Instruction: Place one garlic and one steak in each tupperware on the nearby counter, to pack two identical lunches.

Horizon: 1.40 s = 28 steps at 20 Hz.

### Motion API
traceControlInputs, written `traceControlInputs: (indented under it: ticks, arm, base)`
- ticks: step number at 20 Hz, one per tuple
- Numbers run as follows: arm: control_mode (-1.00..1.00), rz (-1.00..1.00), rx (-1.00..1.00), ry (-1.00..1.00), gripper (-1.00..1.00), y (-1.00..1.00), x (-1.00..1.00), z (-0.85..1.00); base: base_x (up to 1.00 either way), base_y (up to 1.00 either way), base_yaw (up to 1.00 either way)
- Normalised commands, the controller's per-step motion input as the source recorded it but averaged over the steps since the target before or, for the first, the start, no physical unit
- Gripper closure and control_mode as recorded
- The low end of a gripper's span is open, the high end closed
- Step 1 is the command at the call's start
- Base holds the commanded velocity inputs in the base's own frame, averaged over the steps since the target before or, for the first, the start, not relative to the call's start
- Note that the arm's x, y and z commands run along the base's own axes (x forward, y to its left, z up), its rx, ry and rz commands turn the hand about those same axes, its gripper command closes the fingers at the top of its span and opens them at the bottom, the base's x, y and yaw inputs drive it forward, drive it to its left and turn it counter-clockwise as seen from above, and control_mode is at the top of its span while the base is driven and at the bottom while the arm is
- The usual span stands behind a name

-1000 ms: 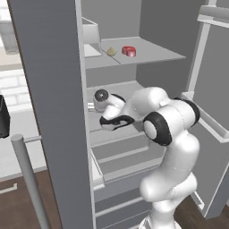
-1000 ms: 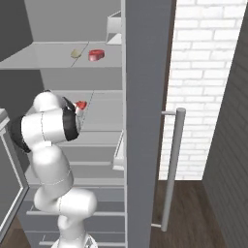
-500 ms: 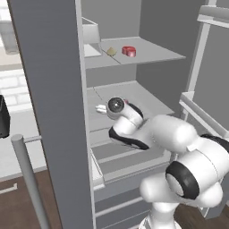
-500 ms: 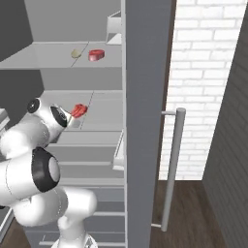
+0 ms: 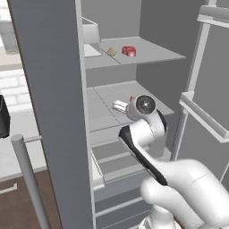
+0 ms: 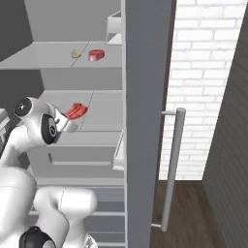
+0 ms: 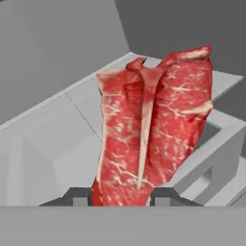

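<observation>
Between the dark fingertips (image 7: 81,194) the steak (image 7: 153,125) is deep red, marbled with fine white flecks, a pale cream strip running down its middle. Beyond the hand, the shelf (image 7: 53,139) is plain light grey. On the grey shelf above the hand lie a second red steak (image 5: 129,51) and a tan-yellow garlic (image 5: 111,52).

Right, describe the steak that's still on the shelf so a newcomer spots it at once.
Look inside the open grey fridge, on its upper shelf. There the steak lies flat, small and red, beside a tan-yellow garlic; the other steak is in the gripper.
</observation>
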Motion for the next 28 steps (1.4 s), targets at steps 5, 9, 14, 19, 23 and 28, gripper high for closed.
traceControlInputs:
  ticks: [5,9,14,19,23,28]
  arm:
    - [-1.0,-0.01,0.03,-0.03,1.0,-0.22,-1.0,0.37]
    - [-1.0,-0.01,0.0,-0.1,1.0,-0.16,-1.0,0.26]
    - [-1.0,-0.01,0.05,-0.09,1.0,-0.29,-1.0,0.51]
    - [1.0,0.0,0.02,-0.02,1.0,-0.1,-0.4,0.12]
    - [1.0,0.0,0.0,0.0,1.0,0.0,0.0,0.0]
    - [1.0,0.0,0.0,0.0,1.0,0.0,0.0,0.0]
  base:
    - [0.0,0.0,0.0]
    - [0.0,0.0,0.0]
    - [0.0,0.0,0.0]
    - [-0.6,-0.11,0.0]
    - [-1.0,-0.01,0.0]
    - [-1.0,0.56,0.0]
